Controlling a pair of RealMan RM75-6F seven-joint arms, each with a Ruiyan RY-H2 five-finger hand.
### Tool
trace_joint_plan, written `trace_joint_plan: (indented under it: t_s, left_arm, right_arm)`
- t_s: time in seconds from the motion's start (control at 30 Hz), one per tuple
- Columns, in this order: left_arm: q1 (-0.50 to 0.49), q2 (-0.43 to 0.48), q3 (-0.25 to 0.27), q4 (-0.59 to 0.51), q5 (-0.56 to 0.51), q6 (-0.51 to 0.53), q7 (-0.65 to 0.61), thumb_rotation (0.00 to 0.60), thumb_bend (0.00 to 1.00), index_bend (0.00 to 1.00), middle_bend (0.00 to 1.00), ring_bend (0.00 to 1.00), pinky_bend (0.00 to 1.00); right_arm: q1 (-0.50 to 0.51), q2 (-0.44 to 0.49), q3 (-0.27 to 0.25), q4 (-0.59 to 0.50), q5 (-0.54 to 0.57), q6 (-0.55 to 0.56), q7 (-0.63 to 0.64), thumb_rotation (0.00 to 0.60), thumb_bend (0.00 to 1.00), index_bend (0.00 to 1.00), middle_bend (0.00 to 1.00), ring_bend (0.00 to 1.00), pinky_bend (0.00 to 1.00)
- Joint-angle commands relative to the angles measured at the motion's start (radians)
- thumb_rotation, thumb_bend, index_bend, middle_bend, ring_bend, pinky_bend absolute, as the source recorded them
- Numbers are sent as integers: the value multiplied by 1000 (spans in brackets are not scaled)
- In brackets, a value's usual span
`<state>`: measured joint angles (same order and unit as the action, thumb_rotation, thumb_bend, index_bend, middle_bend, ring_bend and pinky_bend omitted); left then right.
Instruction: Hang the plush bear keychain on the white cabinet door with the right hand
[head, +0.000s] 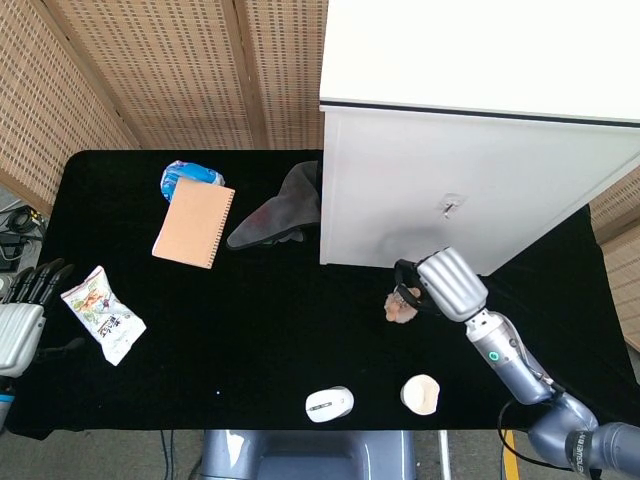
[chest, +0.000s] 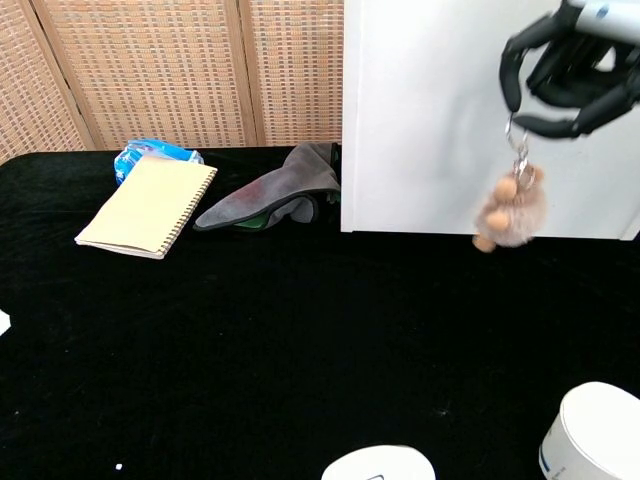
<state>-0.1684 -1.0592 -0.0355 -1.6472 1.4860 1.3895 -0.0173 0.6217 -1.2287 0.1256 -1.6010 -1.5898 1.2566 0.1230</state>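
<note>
A black cloth-covered bench (head: 250, 330) carries a tan spiral-bound notebook (head: 194, 223), its far corner lying over a blue plastic packet (head: 190, 175). Just beside the notebook lies a crumpled grey cloth (head: 278, 214). Near the left edge sits a white printed snack bag (head: 102, 313). At the front edge are a white computer mouse (head: 329, 404) and a round white cup (head: 421, 394), near each other. Woven rattan screens (head: 180, 70) stand behind.
</note>
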Motion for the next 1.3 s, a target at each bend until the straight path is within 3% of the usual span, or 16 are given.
trace_joint_plan:
  t_s: [0.03, 0.2, 0.4, 1.3]
  left_arm:
    - [0, -1, -1, 0, 0, 1, 0, 600, 0, 0, 0, 0, 0]
    - [1, 0, -1, -2, 1, 3, -2, 600, 0, 0, 0, 0, 0]
    - [2, 1, 1, -3, 4, 5, 0, 600, 0, 0, 0, 0, 0]
    - [2, -3, 2, 2, 0, 0, 2, 600, 0, 0, 0, 0, 0]
  right_arm:
    - [-19, 22, 20, 5, -28, 50, 25, 600, 618, 756, 952, 892, 1000]
    - [-35, 33, 47, 40, -51, 126, 48, 600, 621, 772, 952, 892, 1000]
    - [-43, 45, 97, 102, -58, 201, -30, 600, 628, 777, 952, 892, 1000]
    - [-26, -54, 159, 209, -33, 266, -306, 600, 628, 787, 952, 892, 1000]
